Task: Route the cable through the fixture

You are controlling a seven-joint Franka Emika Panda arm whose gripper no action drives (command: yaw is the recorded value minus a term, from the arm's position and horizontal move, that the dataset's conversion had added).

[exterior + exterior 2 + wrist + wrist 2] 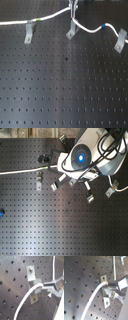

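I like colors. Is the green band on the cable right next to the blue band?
No. In the first exterior view the green band and blue band sit far apart on the cable.

arm [92,153]: white shell | blue glowing disc | black cables | pincer [48,288]: grey

Dark perforated breadboard table [60,95]

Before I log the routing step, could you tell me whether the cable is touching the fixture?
Touching. In the first wrist view the cable crosses the fixture at its slot with no gap, held by the gripper.
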